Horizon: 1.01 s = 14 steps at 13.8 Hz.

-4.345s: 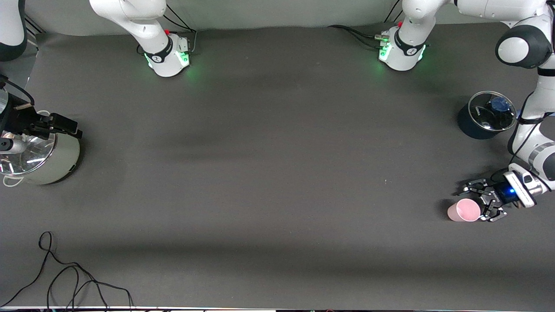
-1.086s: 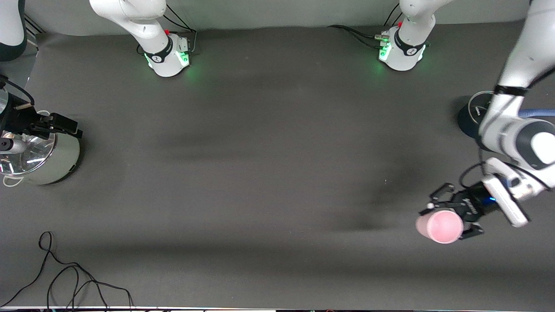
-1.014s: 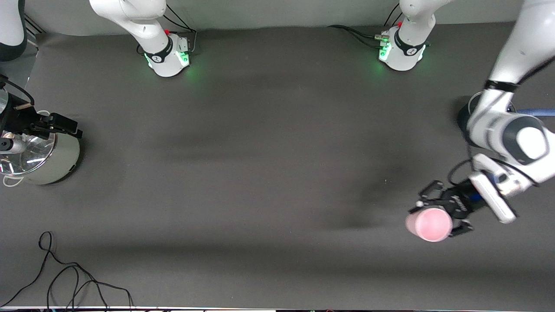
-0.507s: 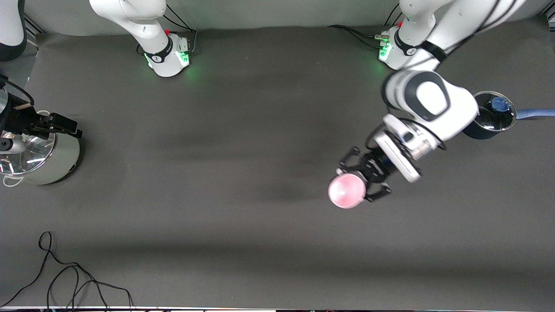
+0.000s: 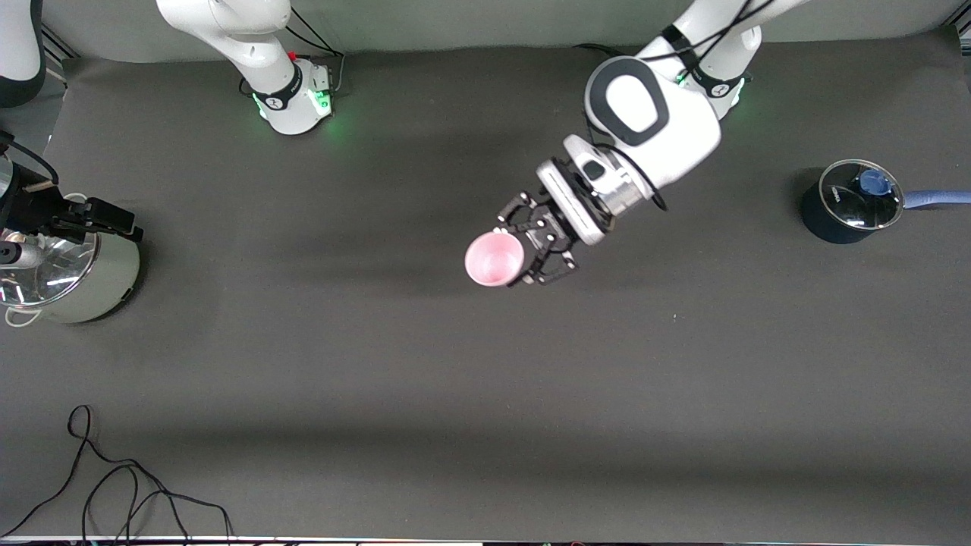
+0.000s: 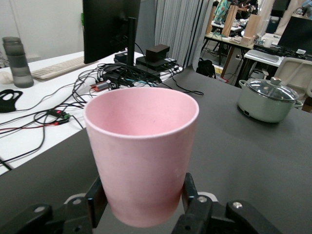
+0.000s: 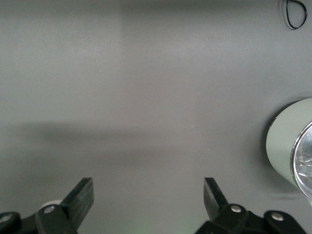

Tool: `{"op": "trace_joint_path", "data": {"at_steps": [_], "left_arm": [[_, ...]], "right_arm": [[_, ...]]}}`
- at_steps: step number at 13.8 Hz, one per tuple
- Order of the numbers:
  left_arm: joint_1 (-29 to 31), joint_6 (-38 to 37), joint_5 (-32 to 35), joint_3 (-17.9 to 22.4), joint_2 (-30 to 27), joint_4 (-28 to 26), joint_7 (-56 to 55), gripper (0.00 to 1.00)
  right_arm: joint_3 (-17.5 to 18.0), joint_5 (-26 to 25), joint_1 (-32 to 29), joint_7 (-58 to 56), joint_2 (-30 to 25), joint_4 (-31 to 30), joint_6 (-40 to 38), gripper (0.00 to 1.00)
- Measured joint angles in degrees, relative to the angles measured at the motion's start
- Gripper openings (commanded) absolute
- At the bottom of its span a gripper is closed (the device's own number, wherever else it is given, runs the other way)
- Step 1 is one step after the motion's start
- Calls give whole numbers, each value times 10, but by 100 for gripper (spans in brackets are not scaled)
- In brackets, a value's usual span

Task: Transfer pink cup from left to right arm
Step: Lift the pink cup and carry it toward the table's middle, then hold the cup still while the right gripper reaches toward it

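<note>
Jaws clamping the pink cup (image 5: pixel 494 259), the left gripper (image 5: pixel 523 256) is presenting it over mid-table, while the waiting right gripper (image 7: pixel 148 195), hanging wide open over the steel pot (image 5: pixel 72 277), needs to approach.

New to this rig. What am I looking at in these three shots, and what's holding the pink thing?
Two robot arms work at a dark table. One camera looks down from above; the other two ride on the arms' wrists. The left gripper is shut on the pink cup, held in the air over the table's middle; its wrist camera shows the cup close up. The right gripper waits open by the pale green pot. A dark lidded saucepan stands at the left arm's end.
</note>
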Motion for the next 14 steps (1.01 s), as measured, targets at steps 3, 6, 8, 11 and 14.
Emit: {"op": "trace_joint_path", "data": {"at_steps": [3,6,8,11,14], "left_arm": [[-17,10,0,0,-1,4,0,34],[-22,12,0,-3,-1,13,-3,33],[-22,14,-1,-4,-1,19,-6,33],[-22,17,-1,-9,-2,25,-11,34],[-21,20,-2,-13,-5,33,-20,34]], "right_arm": [[0,0,0,0,0,0,0,100],[2,6,2,3,0,1,0,100],[7,35,5,39,-1,5,0,100],[12,85,55,126,-3,32,0,100],[16,91,148,246,-2,73,0,100]]}}
